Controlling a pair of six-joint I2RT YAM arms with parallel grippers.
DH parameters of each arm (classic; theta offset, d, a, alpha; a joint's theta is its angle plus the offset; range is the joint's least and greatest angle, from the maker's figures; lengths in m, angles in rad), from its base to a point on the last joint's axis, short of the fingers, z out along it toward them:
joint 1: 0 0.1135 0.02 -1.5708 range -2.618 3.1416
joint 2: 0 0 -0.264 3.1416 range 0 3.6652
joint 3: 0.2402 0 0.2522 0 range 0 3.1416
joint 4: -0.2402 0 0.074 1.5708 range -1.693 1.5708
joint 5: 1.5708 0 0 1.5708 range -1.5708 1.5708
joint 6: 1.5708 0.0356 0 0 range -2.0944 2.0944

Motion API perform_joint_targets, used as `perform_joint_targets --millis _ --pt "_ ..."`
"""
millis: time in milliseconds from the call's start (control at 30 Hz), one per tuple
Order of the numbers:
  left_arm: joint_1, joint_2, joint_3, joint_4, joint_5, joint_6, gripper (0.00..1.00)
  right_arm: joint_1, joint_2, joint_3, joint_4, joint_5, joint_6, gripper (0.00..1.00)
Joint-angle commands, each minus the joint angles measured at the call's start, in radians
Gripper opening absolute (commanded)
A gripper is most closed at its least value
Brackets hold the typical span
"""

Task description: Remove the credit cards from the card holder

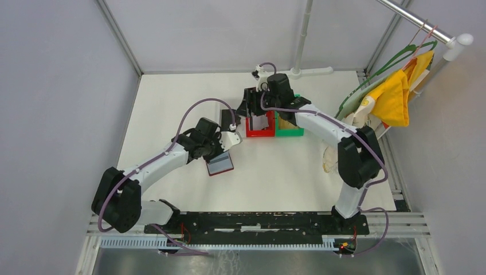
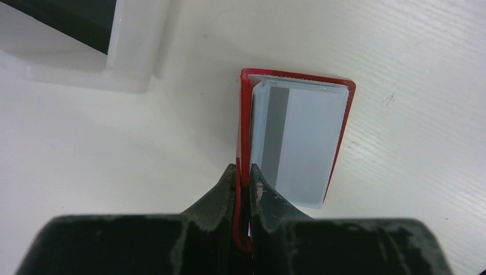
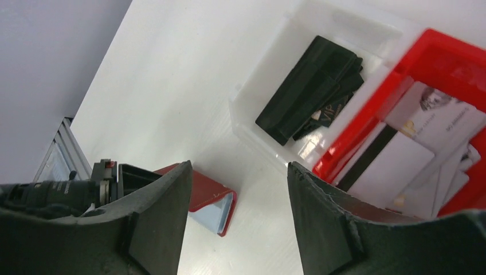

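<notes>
The dark red card holder (image 1: 220,165) lies open on the white table. My left gripper (image 2: 244,179) is shut on its upright red flap; the pale grey inside pocket (image 2: 301,143) with a darker stripe faces up. I cannot tell whether a card sits in that pocket. My right gripper (image 3: 238,166) is open and empty, hovering by the red bin (image 1: 259,135), with the card holder (image 3: 211,193) below it. Several pale credit cards (image 3: 401,154) lie in the red bin (image 3: 367,117). Dark cards (image 3: 309,91) lie in a clear bin (image 3: 252,123).
A green bin (image 1: 289,132) stands right of the red one. The clear bin (image 2: 134,54) sits just beyond the card holder in the left wrist view. A yellow garment (image 1: 395,94) hangs on a rail at the right. Cage walls enclose the table.
</notes>
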Motion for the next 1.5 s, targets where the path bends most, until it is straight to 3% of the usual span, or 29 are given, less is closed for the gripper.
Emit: perform_joint_targets --millis 0,100,233,433,533,633,733,867,967,1200,1467 --pt "-0.027 0.025 0.033 0.015 0.041 -0.142 0.23 -0.005 -0.153 -0.205 0.115 0.047 0.006 0.68" --pt "-0.045 0.067 0.05 -0.082 0.155 -0.199 0.35 -0.006 -0.225 -0.331 0.153 0.077 0.008 0.74" --pt "-0.112 0.041 -0.054 -0.035 0.175 -0.214 0.37 -0.007 -0.303 -0.437 0.192 0.082 0.03 0.8" --pt "-0.135 0.018 -0.064 -0.073 0.244 -0.153 0.48 -0.014 -0.366 -0.469 0.17 0.064 0.02 0.84" --pt "-0.133 0.026 -0.066 -0.096 0.274 -0.114 0.62 -0.019 -0.396 -0.487 0.166 0.055 0.022 0.85" --pt "-0.134 0.049 -0.075 -0.102 0.296 -0.085 0.68 -0.02 -0.438 -0.523 0.181 0.043 0.035 0.88" --pt "-0.133 0.055 -0.071 -0.103 0.359 -0.074 0.79 -0.025 -0.484 -0.571 0.186 0.025 0.03 0.96" --pt "-0.116 0.036 -0.025 -0.113 0.416 -0.063 0.83 -0.046 -0.55 -0.638 0.193 0.024 0.026 0.98" --pt "-0.06 0.027 0.048 -0.148 0.465 -0.043 0.86 -0.065 -0.593 -0.677 0.198 0.049 0.022 0.98" --pt "0.197 0.044 0.268 -0.342 0.643 0.018 0.88 -0.1 -0.666 -0.722 0.16 0.165 -0.036 0.98" --pt "0.468 0.032 0.332 -0.513 0.704 0.182 0.87 -0.159 -0.771 -0.811 0.126 0.312 -0.083 0.98"
